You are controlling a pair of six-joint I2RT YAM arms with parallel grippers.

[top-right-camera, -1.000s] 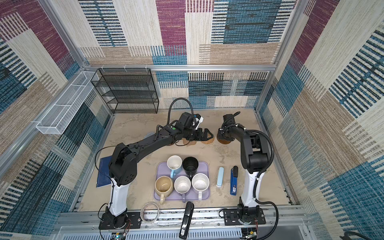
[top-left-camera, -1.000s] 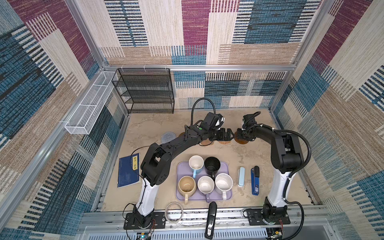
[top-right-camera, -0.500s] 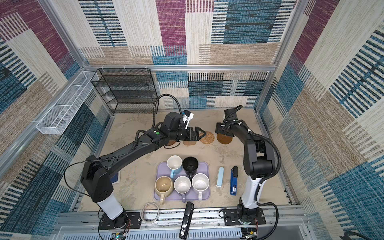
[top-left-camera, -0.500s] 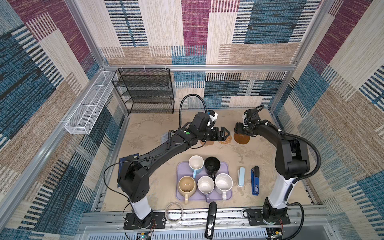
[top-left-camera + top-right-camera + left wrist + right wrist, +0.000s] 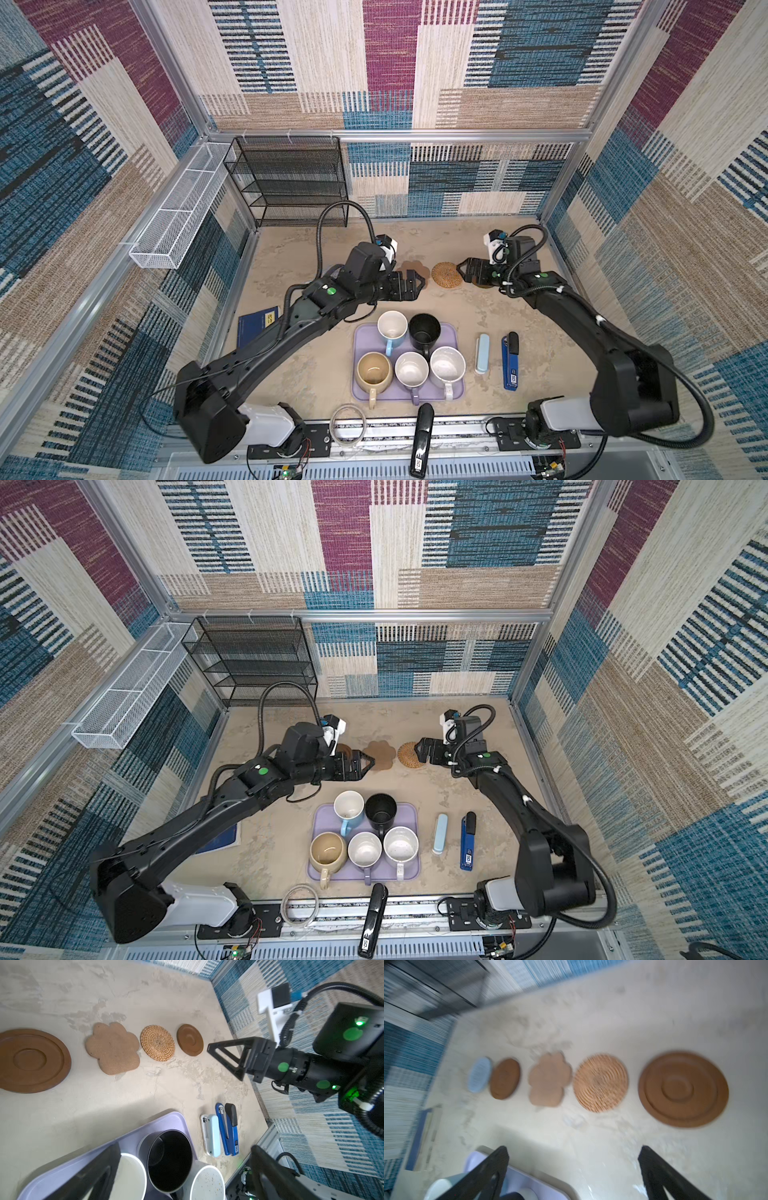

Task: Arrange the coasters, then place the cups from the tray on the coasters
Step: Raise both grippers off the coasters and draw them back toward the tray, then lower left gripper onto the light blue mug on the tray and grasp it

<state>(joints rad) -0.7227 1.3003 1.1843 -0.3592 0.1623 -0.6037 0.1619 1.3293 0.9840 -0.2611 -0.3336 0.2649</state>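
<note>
Both arms have swung their elbows out and low, and your left gripper [image 5: 417, 284] has slid back off the far row toward the left. Your right gripper [image 5: 464, 270] has stayed at that row's right end. Each has its fingers spread wide with nothing between them. Near centre, the tray [image 5: 451, 334] carries all five cups [image 5: 411, 370], upright. Beyond it, in one left-to-right line, lie the blue-grey coaster [image 5: 480, 1075], wooden disc [image 5: 505, 1078], paw coaster [image 5: 413, 267], rattan coaster [image 5: 446, 274] and second wooden disc [image 5: 190, 1040]. The two leftmost seem to touch, though that view is blurred. You can judge the arranging done; the cups come next.
</note>
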